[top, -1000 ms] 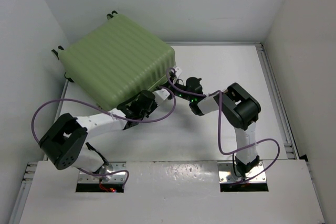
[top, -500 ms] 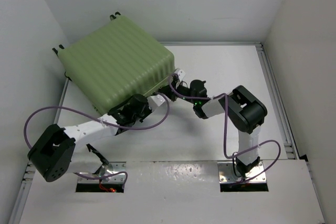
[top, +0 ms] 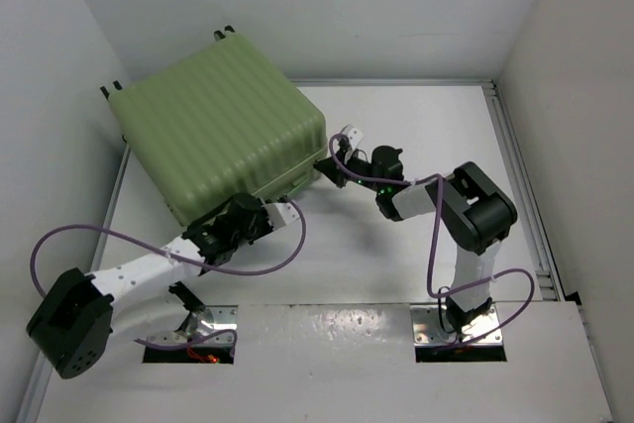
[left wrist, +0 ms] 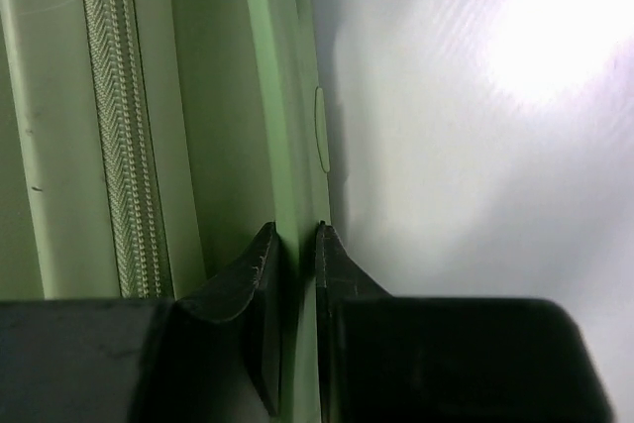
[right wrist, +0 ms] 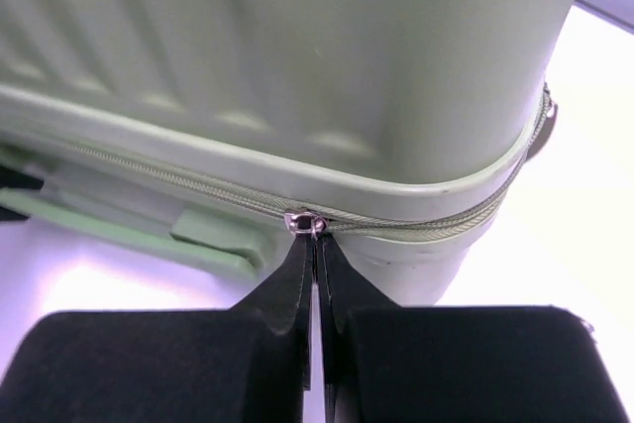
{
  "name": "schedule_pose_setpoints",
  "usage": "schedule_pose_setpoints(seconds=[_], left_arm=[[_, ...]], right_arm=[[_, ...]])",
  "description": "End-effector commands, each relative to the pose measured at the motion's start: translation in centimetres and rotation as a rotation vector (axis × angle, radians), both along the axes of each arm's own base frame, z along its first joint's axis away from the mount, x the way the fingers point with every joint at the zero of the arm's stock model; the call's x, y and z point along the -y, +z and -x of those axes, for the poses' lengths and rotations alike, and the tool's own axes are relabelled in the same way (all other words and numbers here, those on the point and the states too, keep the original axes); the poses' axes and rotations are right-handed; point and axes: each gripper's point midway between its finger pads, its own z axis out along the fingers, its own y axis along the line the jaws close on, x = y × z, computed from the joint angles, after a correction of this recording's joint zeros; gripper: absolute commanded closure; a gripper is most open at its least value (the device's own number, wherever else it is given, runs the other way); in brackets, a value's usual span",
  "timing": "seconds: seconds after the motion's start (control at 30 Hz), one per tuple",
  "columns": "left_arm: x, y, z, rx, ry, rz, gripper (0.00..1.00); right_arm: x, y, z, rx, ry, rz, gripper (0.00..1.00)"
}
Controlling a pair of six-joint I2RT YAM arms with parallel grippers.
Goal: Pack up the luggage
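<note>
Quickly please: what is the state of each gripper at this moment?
Left gripper: closed on the carry handle of the suitcase.
Right gripper: closed, pinching the zipper pull of the suitcase.

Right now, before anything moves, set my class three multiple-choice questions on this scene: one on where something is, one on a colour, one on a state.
1. Where on the table does the luggage lie? A far left corner; B near right corner; C between the arm bases.
2. What colour is its shell? A pink; B black; C pale green.
3. How do the right jaws stand? A wide open; B shut on the zipper pull; C holding a cloth.
Answers: 1 A, the top view shows it filling the far left corner. 2 C, all views show a green shell. 3 B, the right wrist view shows the tips pinched together at the pull.
</note>
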Motion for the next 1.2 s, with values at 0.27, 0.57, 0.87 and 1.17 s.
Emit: schedule_pose_setpoints(seconds=[0.27, 0.57, 0.87, 1.17], left_arm=[[-6.3, -4.4, 5.5, -0.007, -0.290, -0.346, 1.00], [-6.7, -3.3, 4.7, -0.029, -0.237, -0.271, 1.00], [-7.8, -3.7, 4.1, -0.070, -0.233, -0.288, 1.00], [-9.4, -4.9, 4.2, -0.130, -0.224, -0.324, 1.00]], right_arm=[[8.2, 1.6, -6.1, 0.195, -0.249, 0.074, 1.00], [11.6, 1.6, -9.7, 0.235, -0.319, 0.106, 1.00], [14.6, 1.5, -13.3, 0.287, -0.384, 0.129, 1.00], [17.0, 1.3, -19.8, 0.431, -0.558, 0.157, 1.00]])
